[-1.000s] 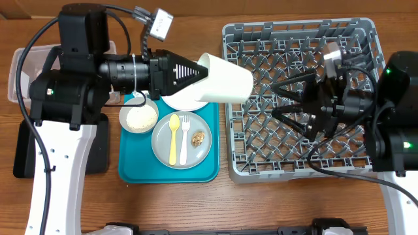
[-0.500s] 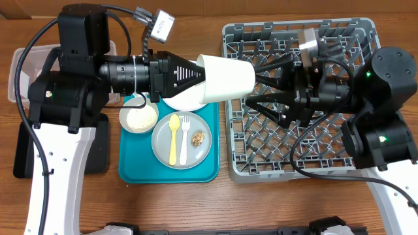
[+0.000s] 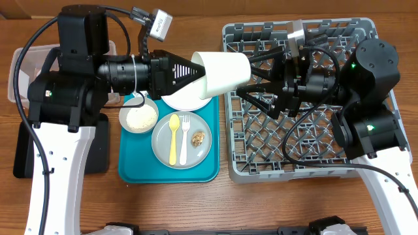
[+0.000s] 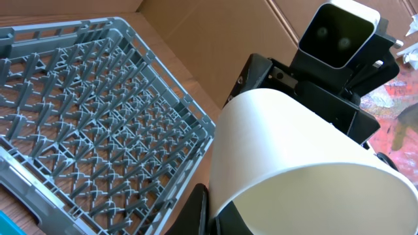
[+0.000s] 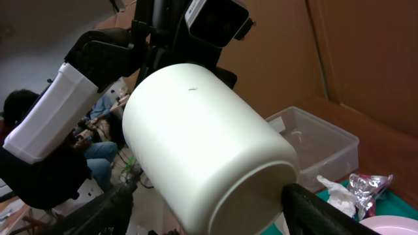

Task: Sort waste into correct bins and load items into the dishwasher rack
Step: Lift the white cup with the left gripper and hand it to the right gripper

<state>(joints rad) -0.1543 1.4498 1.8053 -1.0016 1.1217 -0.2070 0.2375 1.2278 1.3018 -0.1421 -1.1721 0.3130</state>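
Front of table: the teal tray is lying just left of the rack. On it the grey plate is carrying the spoon, with the fork beside it and the brown scrap to their right. The black tray is lying at the far left, partly under the left arm.

Behind the grey plate's left edge the bowl is sitting on the teal tray, holding the rice. The white plate is sitting behind the grey one, partly hidden under the left arm.

Above the white plate the left gripper is clamping the cup by its rim, its fingers closed on the wall. The cup is being held on its side in the air, mouth toward the left arm and base toward the rack, clear of the rack.

The right gripper is reaching in from over the rack with its jaws standing wide, one finger on each side of the cup's base end. Whether either finger is touching the cup cannot be told.

In the right wrist view the wrapper, with its tissue, is lying to the right of the cup. The clear tub is sitting at the far left, behind the black tray.
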